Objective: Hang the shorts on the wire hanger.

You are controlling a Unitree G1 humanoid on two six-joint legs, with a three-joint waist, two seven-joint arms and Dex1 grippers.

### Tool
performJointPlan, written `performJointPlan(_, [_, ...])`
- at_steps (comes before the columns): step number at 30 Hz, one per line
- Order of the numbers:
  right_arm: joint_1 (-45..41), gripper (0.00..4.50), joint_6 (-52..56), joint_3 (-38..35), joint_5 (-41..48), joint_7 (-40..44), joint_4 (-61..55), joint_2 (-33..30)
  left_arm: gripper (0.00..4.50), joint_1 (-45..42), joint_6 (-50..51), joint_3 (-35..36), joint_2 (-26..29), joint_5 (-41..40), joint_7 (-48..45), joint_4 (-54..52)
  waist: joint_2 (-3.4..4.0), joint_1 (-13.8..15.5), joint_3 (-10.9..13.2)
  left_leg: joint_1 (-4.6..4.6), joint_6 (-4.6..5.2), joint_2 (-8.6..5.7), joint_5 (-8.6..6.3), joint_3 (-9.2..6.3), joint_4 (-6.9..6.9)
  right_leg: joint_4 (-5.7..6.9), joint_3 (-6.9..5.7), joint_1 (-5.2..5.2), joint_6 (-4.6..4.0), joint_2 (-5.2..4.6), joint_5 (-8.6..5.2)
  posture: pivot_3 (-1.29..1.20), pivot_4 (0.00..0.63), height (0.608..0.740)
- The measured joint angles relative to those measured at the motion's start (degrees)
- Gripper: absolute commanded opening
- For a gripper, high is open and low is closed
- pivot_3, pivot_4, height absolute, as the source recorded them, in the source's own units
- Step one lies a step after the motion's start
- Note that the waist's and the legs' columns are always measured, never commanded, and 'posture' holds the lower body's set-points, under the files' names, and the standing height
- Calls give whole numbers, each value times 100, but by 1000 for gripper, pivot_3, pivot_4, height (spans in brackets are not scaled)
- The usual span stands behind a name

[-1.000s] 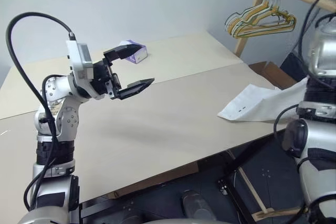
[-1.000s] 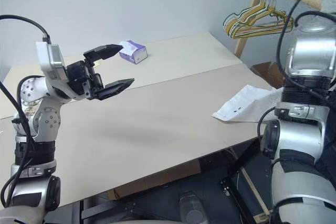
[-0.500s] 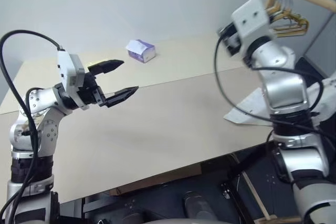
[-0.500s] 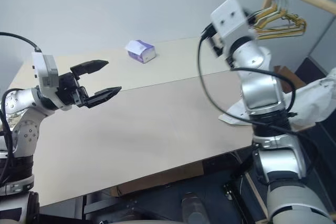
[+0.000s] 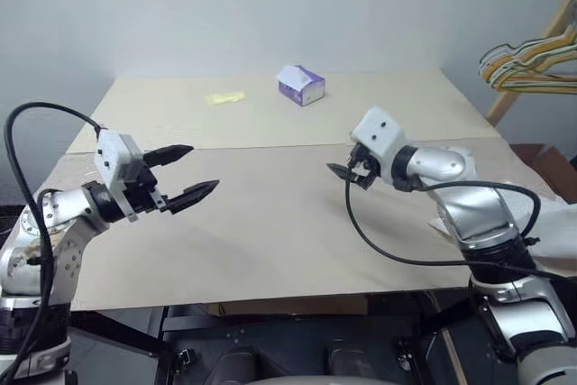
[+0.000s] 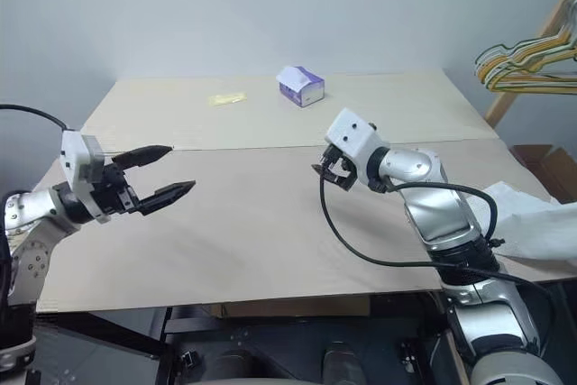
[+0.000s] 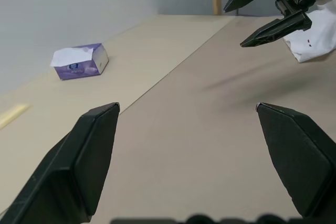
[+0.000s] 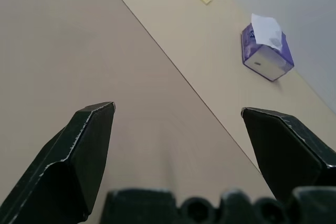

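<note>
The white shorts [image 6: 530, 220] lie crumpled at the table's right edge, partly hanging over it; in the left wrist view the shorts [image 7: 316, 34] show small red marks. The wire hangers are on the rack at the far right. My right gripper [image 6: 323, 171] hovers open and empty over the middle of the table [image 5: 270, 223], well to the left of the shorts, and it also appears as the right gripper [image 7: 234, 27] in the left wrist view. My left gripper [image 5: 204, 168] is open and empty above the table's left part, pointing toward the right one.
A small purple-white tissue box [image 5: 302, 85] stands at the table's far middle, with a yellow strip [image 5: 224, 97] to its left. A bunch of yellow, green and white hangers [image 5: 532, 59] hangs on a wooden rack at the far right.
The camera has swung to the left. My right arm came down from high and swept left over the table's middle. My left gripper sank and drifted left. Both stayed open.
</note>
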Motion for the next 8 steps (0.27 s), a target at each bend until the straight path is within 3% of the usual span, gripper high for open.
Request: performJointPlan(8, [189,4490,-21,176,-241,-10,36,72,4500,111,2,-10,-1,-1,102,-96,-13,115,-3,-3,0,0,0,2,0,-2,-3,0,-2,0,0,139,0,740])
